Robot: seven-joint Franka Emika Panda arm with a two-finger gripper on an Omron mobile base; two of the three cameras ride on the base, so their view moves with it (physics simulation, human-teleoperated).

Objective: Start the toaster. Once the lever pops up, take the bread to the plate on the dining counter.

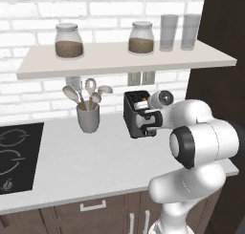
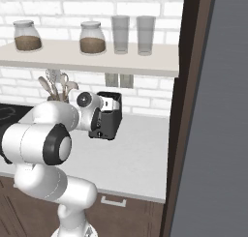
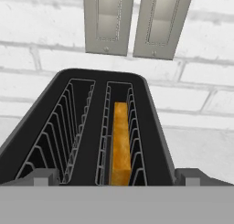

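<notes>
The dark grey toaster stands on the white worktop by the brick wall, also the toaster. From above, the toaster shows two slots. The bread, golden-brown crust up, sits sunk in the right-hand slot; the left slot holds nothing. My gripper hovers open just above the toaster's near end, one fingertip off each long side. The gripper and hand cover that end, so the lever is hidden. The plate and the dining counter are out of view.
A grey utensil cup stands left of the toaster, and a black hob lies further left. A shelf with jars and glasses hangs overhead. Two wall switches sit behind the toaster. A tall dark panel closes the right side.
</notes>
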